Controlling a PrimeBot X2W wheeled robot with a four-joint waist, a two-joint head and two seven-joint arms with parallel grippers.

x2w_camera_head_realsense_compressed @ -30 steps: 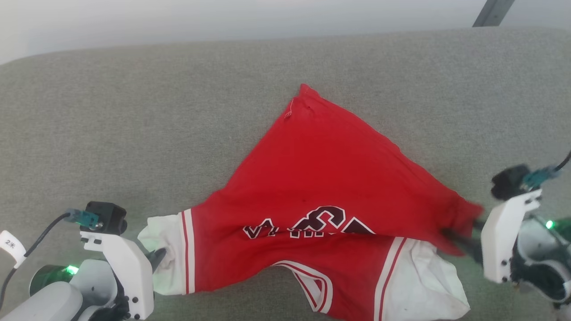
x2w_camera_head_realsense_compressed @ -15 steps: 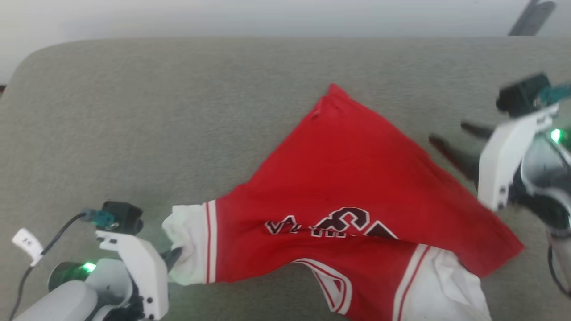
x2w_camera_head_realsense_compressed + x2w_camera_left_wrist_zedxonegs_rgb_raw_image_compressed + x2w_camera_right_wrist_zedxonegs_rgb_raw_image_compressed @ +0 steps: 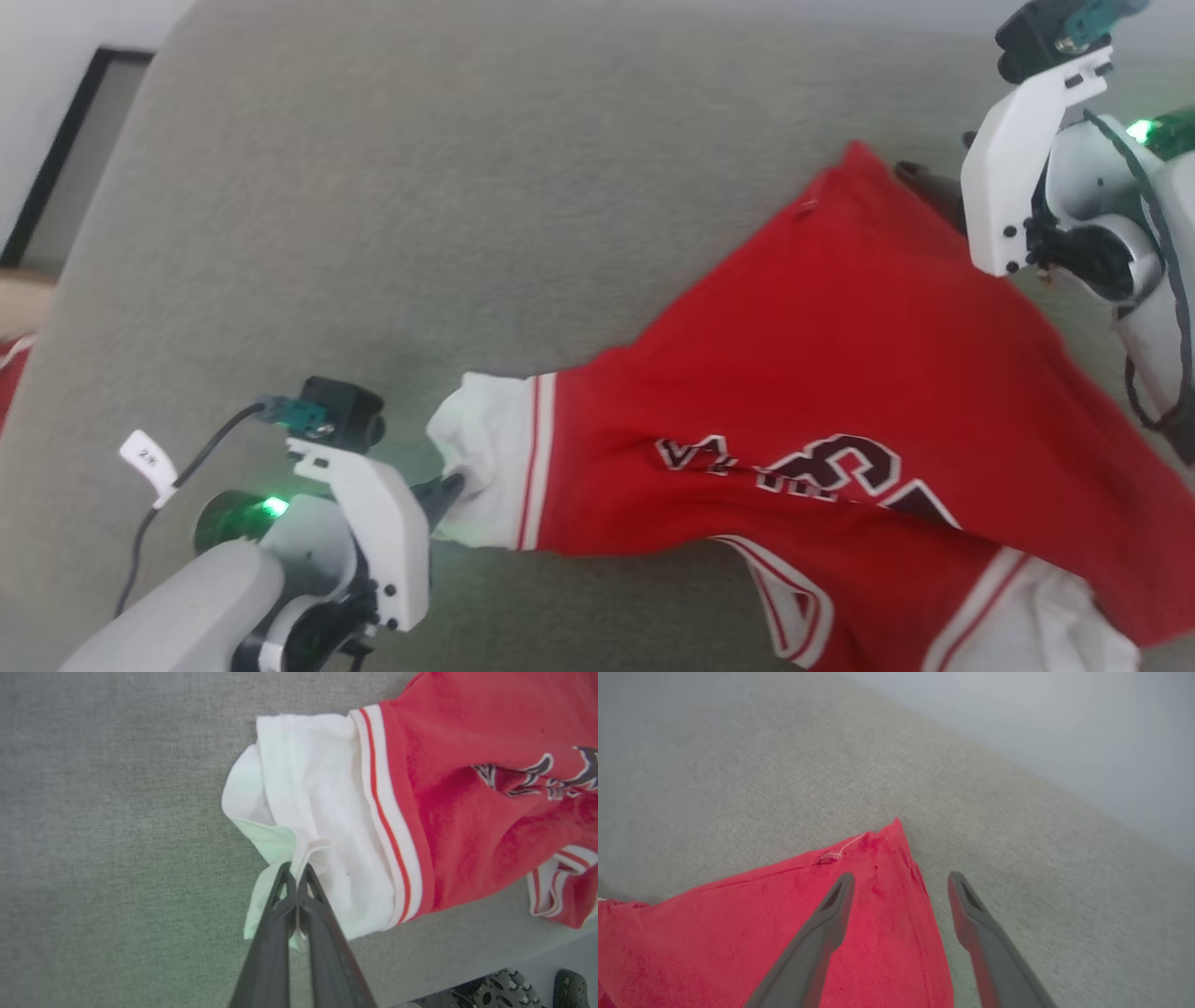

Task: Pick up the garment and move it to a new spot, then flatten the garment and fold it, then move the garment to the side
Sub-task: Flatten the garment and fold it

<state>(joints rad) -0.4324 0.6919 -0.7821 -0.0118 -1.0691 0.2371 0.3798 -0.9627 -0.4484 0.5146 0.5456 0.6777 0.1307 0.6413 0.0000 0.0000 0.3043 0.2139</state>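
Observation:
The garment (image 3: 840, 373) is a red shirt with white sleeves and black lettering, lying crumpled on the grey fabric surface (image 3: 420, 233). My left gripper (image 3: 450, 485) is at the lower left, shut on the edge of the white sleeve (image 3: 485, 467). The left wrist view shows the gripper (image 3: 295, 870) with both fingers pinched together on a fold of that sleeve (image 3: 317, 812). My right gripper (image 3: 913, 175) hovers at the garment's far pointed corner (image 3: 854, 159). In the right wrist view the gripper (image 3: 901, 877) is open, one finger over the red corner (image 3: 887, 844) and one over bare surface.
The grey surface ends at a rounded left edge, with a dark-framed panel (image 3: 56, 159) and a pale wall beyond it. A bit of something red (image 3: 9, 373) shows past that edge. The surface's near edge and dark shoes with holes show in the left wrist view.
My right gripper moved, open, from the garment's right edge up to its far corner. The left gripper kept its hold on the sleeve. The head camera has turned.

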